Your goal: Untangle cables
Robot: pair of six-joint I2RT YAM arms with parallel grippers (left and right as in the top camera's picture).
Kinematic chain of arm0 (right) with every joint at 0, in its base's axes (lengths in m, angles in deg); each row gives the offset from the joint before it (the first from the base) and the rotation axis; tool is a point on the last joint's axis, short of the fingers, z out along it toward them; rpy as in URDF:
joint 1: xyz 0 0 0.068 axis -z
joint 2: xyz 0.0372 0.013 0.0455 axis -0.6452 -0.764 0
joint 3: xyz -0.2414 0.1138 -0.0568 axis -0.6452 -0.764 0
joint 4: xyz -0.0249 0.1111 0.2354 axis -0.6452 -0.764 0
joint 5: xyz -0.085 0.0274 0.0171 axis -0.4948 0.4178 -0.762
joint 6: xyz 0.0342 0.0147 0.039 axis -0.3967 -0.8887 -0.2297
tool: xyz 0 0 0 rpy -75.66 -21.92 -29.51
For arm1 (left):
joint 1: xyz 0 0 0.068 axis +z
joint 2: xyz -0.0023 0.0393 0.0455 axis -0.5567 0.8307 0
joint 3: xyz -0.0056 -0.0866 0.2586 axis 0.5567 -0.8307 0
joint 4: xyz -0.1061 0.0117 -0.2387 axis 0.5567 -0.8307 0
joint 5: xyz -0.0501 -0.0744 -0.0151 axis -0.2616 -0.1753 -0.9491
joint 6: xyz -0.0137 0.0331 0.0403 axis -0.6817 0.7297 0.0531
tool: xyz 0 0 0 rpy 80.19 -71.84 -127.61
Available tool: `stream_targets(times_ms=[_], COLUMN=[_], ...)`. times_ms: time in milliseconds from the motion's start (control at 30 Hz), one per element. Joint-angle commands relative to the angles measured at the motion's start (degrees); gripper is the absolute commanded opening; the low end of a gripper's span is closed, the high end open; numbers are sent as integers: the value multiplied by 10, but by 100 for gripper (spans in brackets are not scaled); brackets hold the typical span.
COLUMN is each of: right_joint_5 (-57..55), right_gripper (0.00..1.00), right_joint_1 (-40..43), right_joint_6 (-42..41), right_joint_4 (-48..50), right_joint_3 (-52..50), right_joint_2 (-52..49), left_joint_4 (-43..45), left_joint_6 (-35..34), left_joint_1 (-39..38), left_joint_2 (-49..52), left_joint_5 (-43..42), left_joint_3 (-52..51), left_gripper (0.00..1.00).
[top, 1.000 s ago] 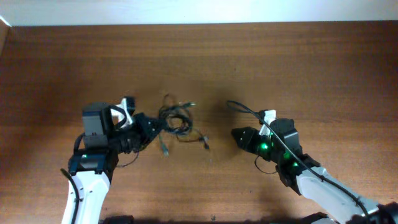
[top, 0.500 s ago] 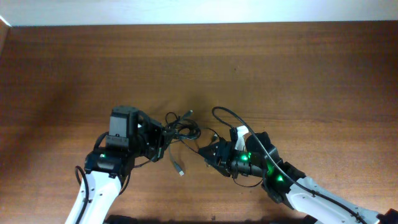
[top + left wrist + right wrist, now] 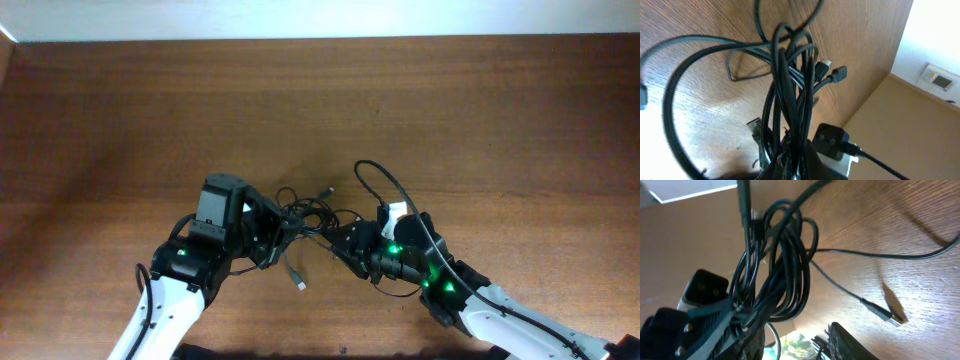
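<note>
Grained wood table (image 3: pixel 500 110), glossy tangled cables (image 3: pixel 305 214)

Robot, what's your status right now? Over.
Left gripper shut on the cables. Right gripper at the bundle, grip unclear. Cables bunched in one knot, one plug trailing loose. Nothing else in the way.

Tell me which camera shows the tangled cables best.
Left wrist: the cables fill the frame, individual strands and two plug ends distinct. Right wrist also shows them close, but the strands overlap more, one trailing off to a plug. Overhead shows only a small dark knot.
</note>
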Motion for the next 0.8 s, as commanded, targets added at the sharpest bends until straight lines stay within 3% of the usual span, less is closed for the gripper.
stream_targets(times_ms=[0,200,433,500,533,567,767], right_joint_5=[-44,-77,-90,-93,-103,-104,-55], right_gripper=[41,37,38,39,48,50,51], right_joint_1=[-3,-3,-3,-3,-3,-3,-3], right_joint_6=[-47,-120,-149,-149,-148,-146,-127], right_joint_4=[0,3,68,86,86,86,105], right_joint_3=[9,9,9,9,9,9,9], right_joint_2=[-5,-5,-4,-4,-4,-4,-4], left_joint_4=[3,3,1,1,1,1,1], left_joint_6=[-37,-158,-160,-159,-156,-153,-153], left_joint_1=[-10,-10,-10,-10,-10,-10,-8], left_joint_2=[-3,-3,-3,-3,-3,-3,44], left_joint_5=[-135,-197,-221,-202,-193,-178,-130], left_joint_3=[4,4,4,4,4,4,4], left_gripper=[0,1,1,1,0,0,0])
